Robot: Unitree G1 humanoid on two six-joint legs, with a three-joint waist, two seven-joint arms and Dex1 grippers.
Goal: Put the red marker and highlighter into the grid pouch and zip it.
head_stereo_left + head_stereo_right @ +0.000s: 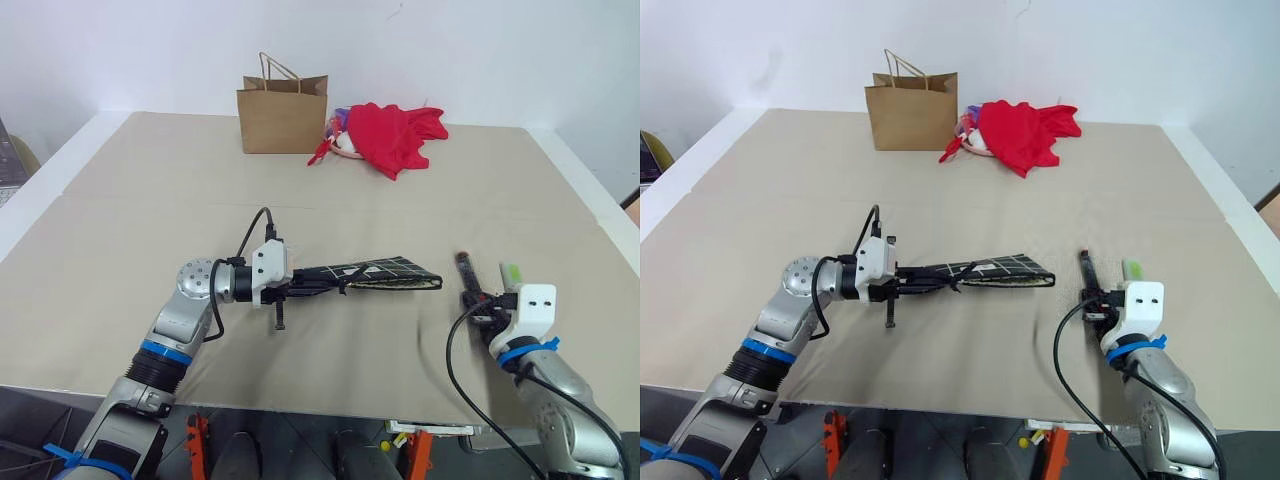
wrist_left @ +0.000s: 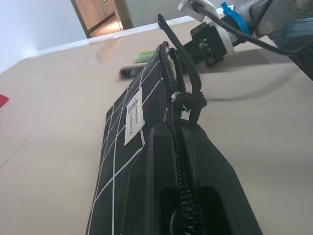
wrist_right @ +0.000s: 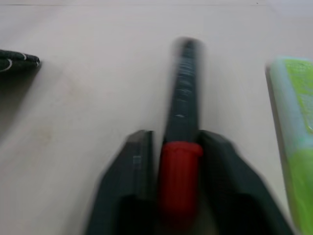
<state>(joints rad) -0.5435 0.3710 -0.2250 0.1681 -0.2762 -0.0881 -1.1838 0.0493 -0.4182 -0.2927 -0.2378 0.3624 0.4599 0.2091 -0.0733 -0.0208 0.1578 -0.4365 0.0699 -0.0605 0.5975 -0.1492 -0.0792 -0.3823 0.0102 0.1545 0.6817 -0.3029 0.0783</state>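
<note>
Left end effector [image 1: 300, 283] clenched on one end of the grid pouch [image 1: 385, 274], holding it clear of the surface [image 1: 120, 230] near the middle of the front edge, pouch extending toward the right arm. The left wrist view adds what the head views do not: white label [image 2: 133, 116] on the pouch side, zipper track running between the fingers, pull cord hanging at the open part.

Right end effector [image 3: 178, 147] low on the surface near the front right corner, fingers closed on the red half of the red marker [image 3: 182, 142]; black half points away. Highlighter [image 3: 293, 147] lies just beside the marker, not touching.

Paper bag [image 1: 283, 112] and red cloth [image 1: 400, 133] sit at the far edge.
</note>
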